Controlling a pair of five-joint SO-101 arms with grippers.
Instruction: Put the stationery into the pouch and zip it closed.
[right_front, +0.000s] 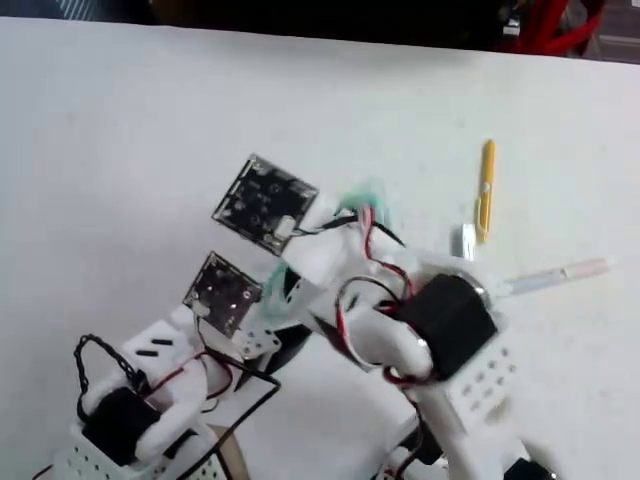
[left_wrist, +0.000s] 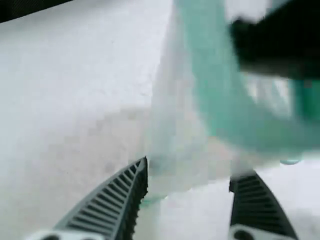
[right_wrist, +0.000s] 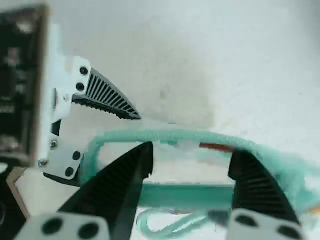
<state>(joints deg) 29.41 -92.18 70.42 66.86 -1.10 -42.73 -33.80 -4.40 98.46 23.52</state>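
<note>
Two pincers stand at the pouch (left_wrist: 175, 100) on the white surface (right_front: 120, 120): left pincer (left_wrist: 194, 167) spread around its clear edge, right pincer (right_wrist: 191, 151) spread over its teal zip band (right_wrist: 185, 192). It looks thin, limp, slippery; the stiffer zip band seems the best hold.

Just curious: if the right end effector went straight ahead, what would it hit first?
Probably the pouch: its teal rim lies right before the open right end effector, though depth is unclear.

No text, label or number can be read anywhere.
</note>
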